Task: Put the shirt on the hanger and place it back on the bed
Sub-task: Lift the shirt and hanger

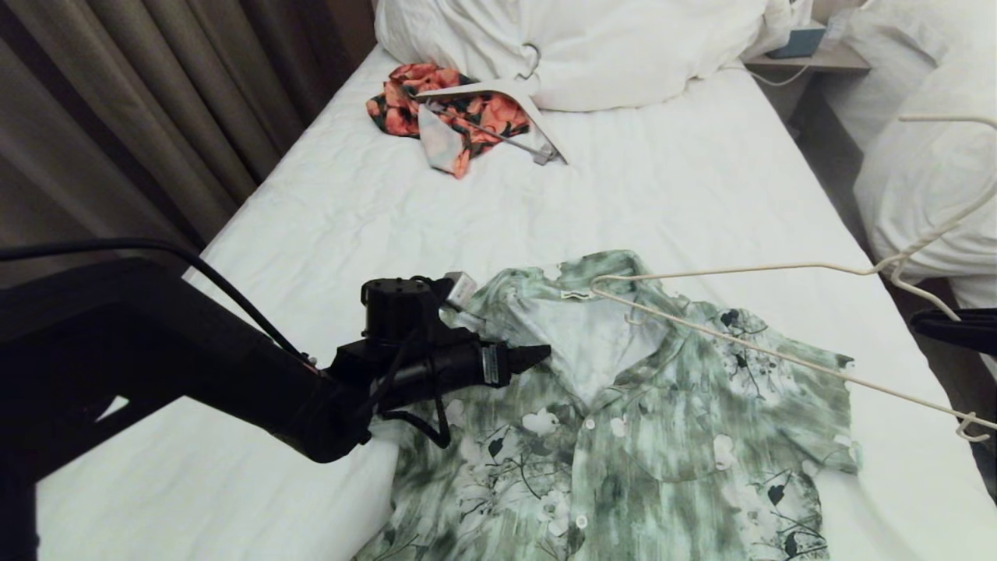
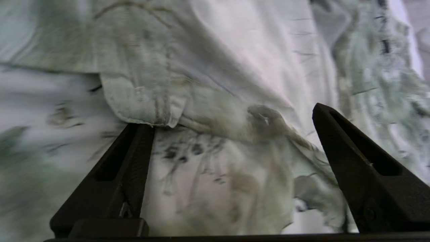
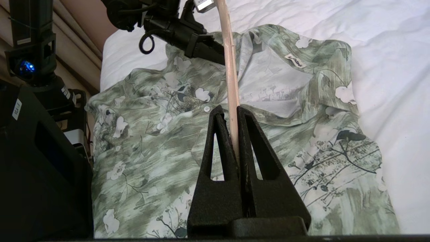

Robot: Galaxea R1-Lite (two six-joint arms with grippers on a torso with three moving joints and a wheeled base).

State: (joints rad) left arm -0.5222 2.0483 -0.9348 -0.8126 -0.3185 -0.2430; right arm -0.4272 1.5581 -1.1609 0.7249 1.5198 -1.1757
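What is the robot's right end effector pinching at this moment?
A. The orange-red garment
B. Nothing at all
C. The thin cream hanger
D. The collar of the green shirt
C: in the right wrist view the right end effector is shut on a bar of the thin cream hanger, held over the shirt, with the left end effector open at the collar.

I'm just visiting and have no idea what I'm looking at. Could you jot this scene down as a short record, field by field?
place: bed with a white sheet
shirt: green floral print, lying flat on the bed, collar open
hanger: thin, cream, held above the shirt, one end at the collar
right gripper: shut on the hanger
left gripper: open, at the shirt's collar, holding nothing
also on the bed: orange floral garment under a white hanger, pillows
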